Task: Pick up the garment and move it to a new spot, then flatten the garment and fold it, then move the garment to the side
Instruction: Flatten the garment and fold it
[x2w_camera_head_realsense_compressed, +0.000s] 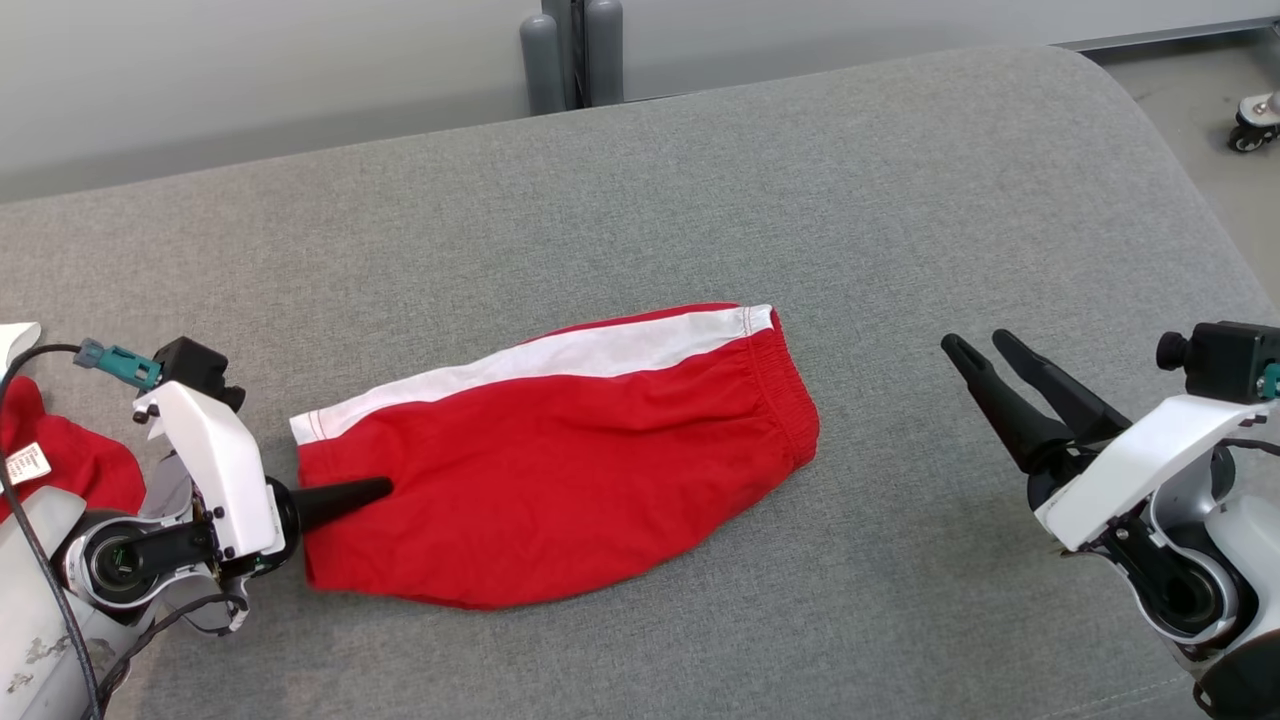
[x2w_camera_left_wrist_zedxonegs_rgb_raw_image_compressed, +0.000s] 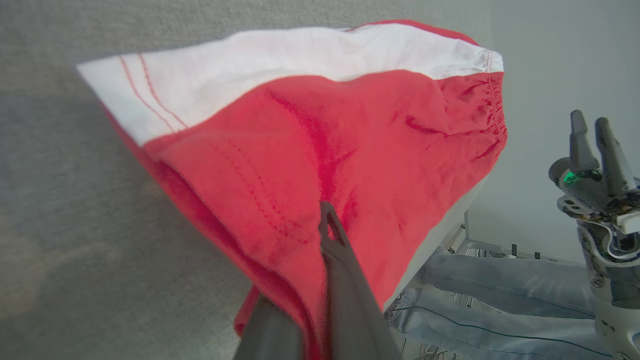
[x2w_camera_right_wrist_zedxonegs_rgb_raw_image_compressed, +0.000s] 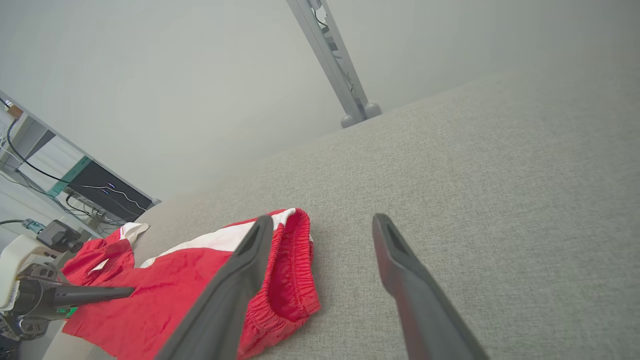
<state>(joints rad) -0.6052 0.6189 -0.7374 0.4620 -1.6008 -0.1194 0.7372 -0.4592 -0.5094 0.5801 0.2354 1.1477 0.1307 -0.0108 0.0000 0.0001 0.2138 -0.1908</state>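
Ahead of the left gripper (x2w_camera_head_realsense_compressed: 380, 489), clamped on its hem, the garment (x2w_camera_head_realsense_compressed: 560, 450) lies folded flat, right gripper (x2w_camera_head_realsense_compressed: 975, 340) spread wide, well apart; only the sideways move seems left.

grey upholstered surface (x2w_camera_head_realsense_compressed: 640, 200) against a pale wall (x2w_camera_head_realsense_compressed: 250, 60).

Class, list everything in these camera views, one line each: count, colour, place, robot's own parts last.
shorts: one, red with white stripe, flat mid-cushion
cushion: one, grey, beneath the shorts
second garment: one, red, cushion's left edge
posts: two, grey, behind the cushion
wheel: one, pale, floor at far right
jeans: one pair, light blue, beyond the cushion's edge
left gripper: one, dark, shut on the shorts' hem
right gripper: one, dark, open, right of the shorts, apart
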